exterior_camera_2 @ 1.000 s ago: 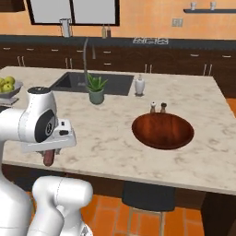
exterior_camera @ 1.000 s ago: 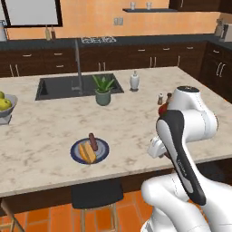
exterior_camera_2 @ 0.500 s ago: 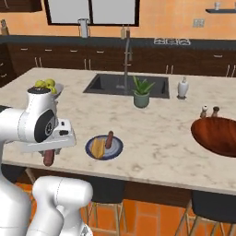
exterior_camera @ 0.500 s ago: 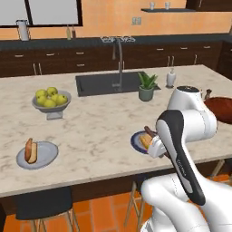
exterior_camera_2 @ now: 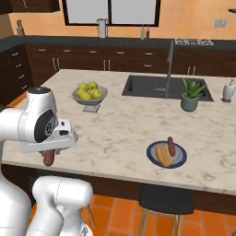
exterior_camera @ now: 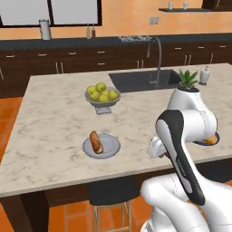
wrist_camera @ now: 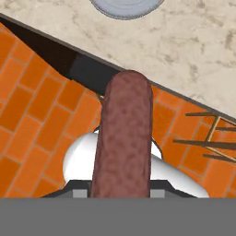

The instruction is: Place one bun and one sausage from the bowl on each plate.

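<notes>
My gripper (exterior_camera_2: 49, 153) hangs off the counter's near edge, above the tiled floor, shut on a dark reddish-brown sausage (wrist_camera: 123, 138) that points down (exterior_camera_2: 48, 158). The light grey plate (exterior_camera: 108, 149) lies near the front edge and carries one bun (exterior_camera: 95, 142); its rim shows at the top of the hand view (wrist_camera: 126, 6). The dark blue plate (exterior_camera_2: 179, 159) to the right holds a bun (exterior_camera_2: 162, 155) and a sausage (exterior_camera_2: 171, 145) side by side. The bowl is out of view.
A grey pedestal bowl of yellow-green fruit (exterior_camera: 102, 95) stands behind the grey plate. A sink with a tall tap (exterior_camera_2: 168, 62), a potted plant (exterior_camera_2: 189, 94) and a soap dispenser (exterior_camera_2: 227, 90) sit further back. Dark stools (exterior_camera: 111, 192) stand under the counter edge.
The base has driven left along the counter, so the whole scene slid right: the wooden bowl left the views and the grey plate came in. The gripper stays shut on the sausage.
</notes>
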### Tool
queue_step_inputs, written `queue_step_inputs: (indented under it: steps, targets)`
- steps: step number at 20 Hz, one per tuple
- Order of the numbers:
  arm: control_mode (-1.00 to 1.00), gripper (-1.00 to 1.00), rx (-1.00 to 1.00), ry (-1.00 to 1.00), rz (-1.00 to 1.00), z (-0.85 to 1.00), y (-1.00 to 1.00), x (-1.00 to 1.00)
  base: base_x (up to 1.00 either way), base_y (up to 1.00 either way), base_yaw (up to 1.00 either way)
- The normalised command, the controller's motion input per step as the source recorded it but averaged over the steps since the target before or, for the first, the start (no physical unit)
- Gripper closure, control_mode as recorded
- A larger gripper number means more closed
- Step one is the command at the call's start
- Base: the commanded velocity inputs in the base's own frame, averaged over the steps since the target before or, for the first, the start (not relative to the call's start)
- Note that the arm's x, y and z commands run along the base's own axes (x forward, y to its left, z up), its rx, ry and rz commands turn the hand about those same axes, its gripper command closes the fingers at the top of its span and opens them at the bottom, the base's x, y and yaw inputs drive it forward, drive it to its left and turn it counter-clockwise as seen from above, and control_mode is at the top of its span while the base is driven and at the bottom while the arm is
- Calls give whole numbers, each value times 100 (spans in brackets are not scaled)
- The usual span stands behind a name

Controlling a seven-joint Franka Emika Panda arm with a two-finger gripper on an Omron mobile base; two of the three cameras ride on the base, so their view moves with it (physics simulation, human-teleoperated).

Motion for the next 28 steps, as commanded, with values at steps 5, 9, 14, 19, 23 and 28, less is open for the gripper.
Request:
queue_step_inputs:
  steps: [5,9,14,19,23,28]
  targets:
    - [100,100,0,0,0,0,0,0,35,79,-7]
    - [100,100,0,0,0,0,0,0,65,54,-6]
    - [-100,100,0,0,-2,0,3,12,51,27,-1]
    - [-100,100,0,0,-14,0,3,80,0,0,0]
    - [-100,100,0,0,-19,-20,0,100,0,0,0]
    - [-100,100,0,0,-19,-48,1,100,0,0,0]
